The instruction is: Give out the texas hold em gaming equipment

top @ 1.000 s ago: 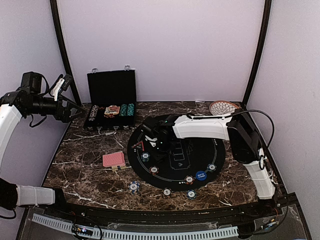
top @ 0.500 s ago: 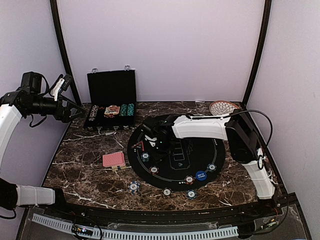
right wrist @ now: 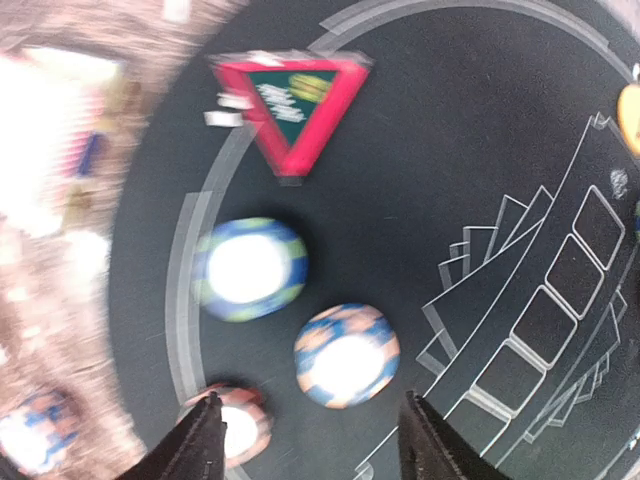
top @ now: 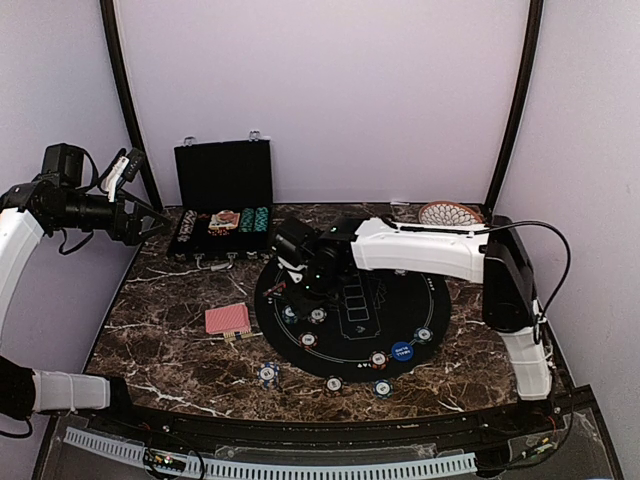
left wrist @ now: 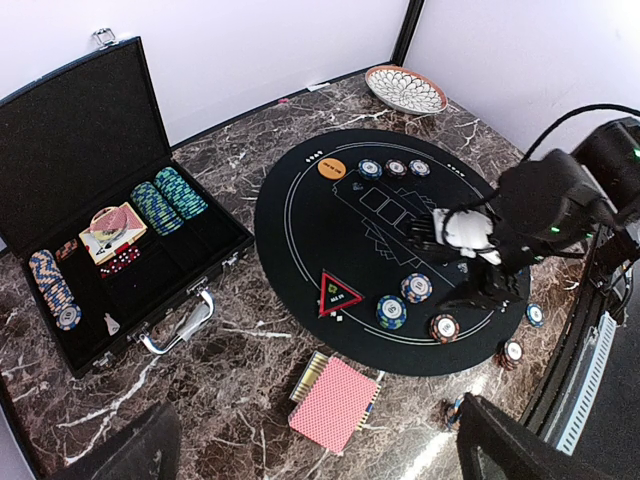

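Observation:
My right gripper (right wrist: 312, 445) hangs open over the left part of the black mat (top: 400, 300), with nothing between its fingers. Just past its tips a blue-and-orange chip (right wrist: 346, 355) lies flat, beside a blue-green chip (right wrist: 250, 268) and a red chip (right wrist: 235, 425). The red triangle (right wrist: 295, 110) sits beyond them. More chips (top: 378, 358) and a blue marker disc (top: 402, 351) ring the mat's near edge. The orange disc (left wrist: 331, 168) lies at its far side. A red-backed deck (top: 228, 319) rests on the marble left of the mat. My left gripper (top: 140, 215) is raised at far left, open and empty.
An open black case (top: 222, 225) with chip stacks and cards stands at the back left. A patterned wicker plate (top: 447, 213) sits at the back right. Loose chips (top: 267, 373) lie on the marble near the front edge of the mat.
My right gripper has opened and drawn back towards the far left. A blue-and-orange chip now lies on the mat beside the blue-green one. The left arm has not moved.

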Motion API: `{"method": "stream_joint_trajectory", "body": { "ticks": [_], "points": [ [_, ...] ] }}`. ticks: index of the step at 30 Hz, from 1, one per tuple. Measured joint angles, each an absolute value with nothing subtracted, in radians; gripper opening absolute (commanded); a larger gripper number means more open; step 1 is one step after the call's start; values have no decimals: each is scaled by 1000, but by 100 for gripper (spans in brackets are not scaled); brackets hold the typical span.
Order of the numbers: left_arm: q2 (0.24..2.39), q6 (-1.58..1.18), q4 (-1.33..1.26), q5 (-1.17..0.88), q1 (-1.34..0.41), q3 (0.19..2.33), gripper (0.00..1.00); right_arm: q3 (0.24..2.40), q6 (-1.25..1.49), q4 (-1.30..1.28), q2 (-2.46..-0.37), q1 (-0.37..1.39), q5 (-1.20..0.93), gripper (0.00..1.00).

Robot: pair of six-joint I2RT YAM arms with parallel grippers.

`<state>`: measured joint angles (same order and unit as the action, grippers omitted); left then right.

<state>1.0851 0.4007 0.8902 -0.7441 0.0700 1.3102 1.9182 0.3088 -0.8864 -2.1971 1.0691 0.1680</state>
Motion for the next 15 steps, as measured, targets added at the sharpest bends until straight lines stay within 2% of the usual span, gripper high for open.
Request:
{"method": "stream_joint_trajectory", "body": {
  "ticks": [7,15],
  "points": [
    [1085,406,891,-744,70,1310,99,1951,341,-899,-2146,1271,159,85],
    [1083,408,891,-745,70,1310,99,2020,348,-927,-2233,1335,105,90]
  ]
}}
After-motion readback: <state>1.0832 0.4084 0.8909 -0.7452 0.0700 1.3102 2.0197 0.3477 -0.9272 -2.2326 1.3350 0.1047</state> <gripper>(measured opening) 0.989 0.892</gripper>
